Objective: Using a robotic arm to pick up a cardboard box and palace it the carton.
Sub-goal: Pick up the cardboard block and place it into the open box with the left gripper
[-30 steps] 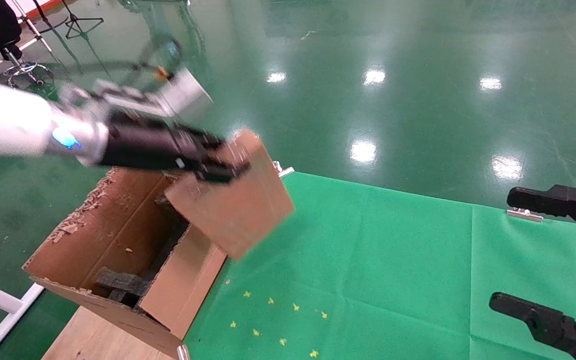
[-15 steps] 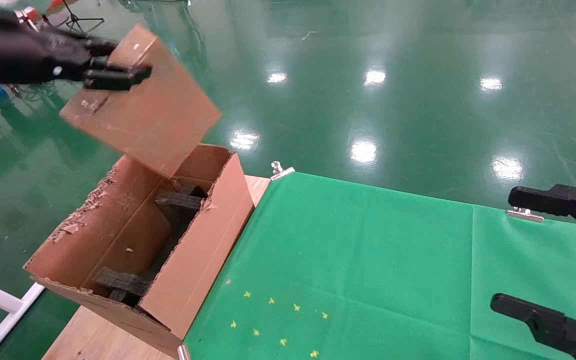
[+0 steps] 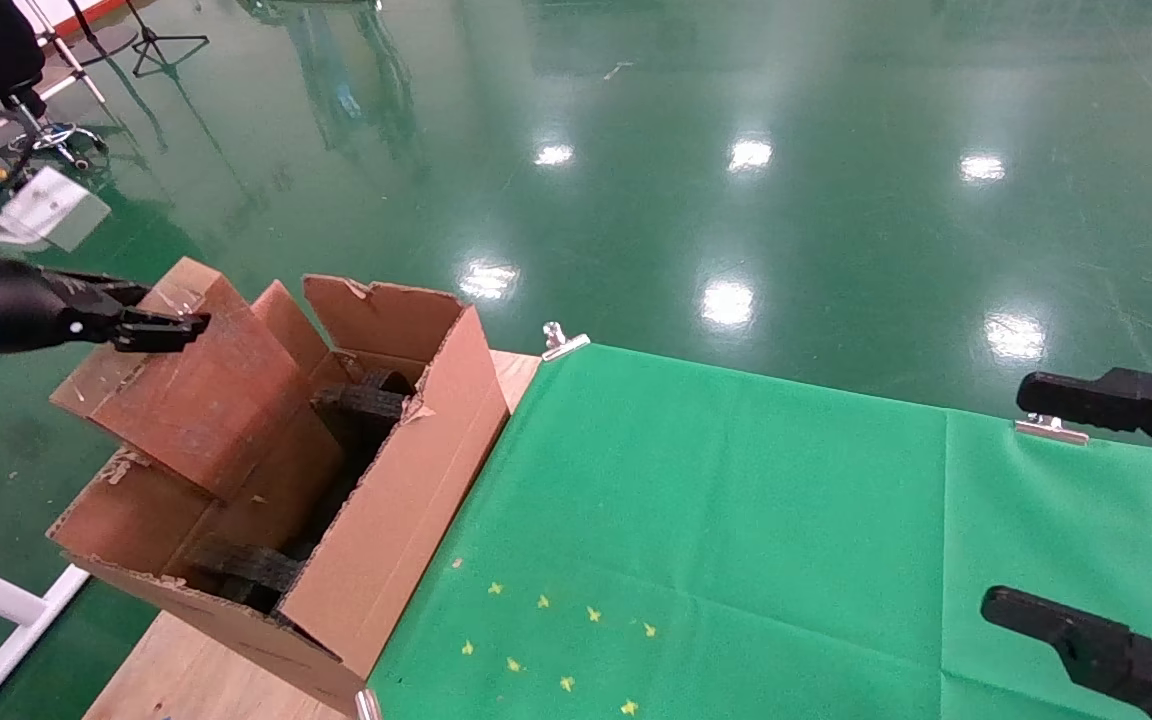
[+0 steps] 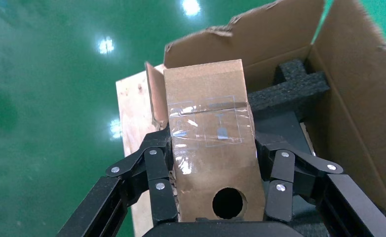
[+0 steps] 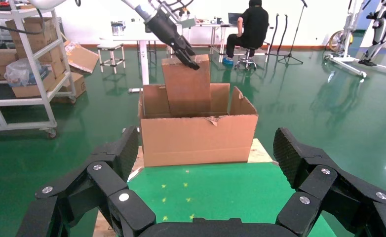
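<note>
My left gripper [image 3: 168, 326] is shut on the top end of the small brown cardboard box [image 3: 188, 392], a finger on each side. The box hangs tilted over the far-left side of the large open carton [image 3: 406, 480], its lower end dipped below the rim and hidden there. The left wrist view shows the taped box [image 4: 208, 133] between my fingers [image 4: 157, 170], with black foam [image 4: 289, 89] in the carton [image 4: 359, 98] beneath. From the right wrist view the box [image 5: 187, 86] stands up out of the carton [image 5: 198, 138]. My right gripper [image 3: 1011, 500] is parked open at the right.
The carton sits at the left end of a wooden table [image 3: 166, 670], which a green cloth [image 3: 736, 520] covers from the carton rightward. A metal clip [image 3: 561, 342] holds the cloth's far edge. Yellow specks [image 3: 556, 640] lie on the cloth. Shelves [image 5: 23, 64] stand beyond.
The left gripper swung the box from above the carton's right flap up and to the left, then lowered it into the carton's left side. The right gripper stayed still.
</note>
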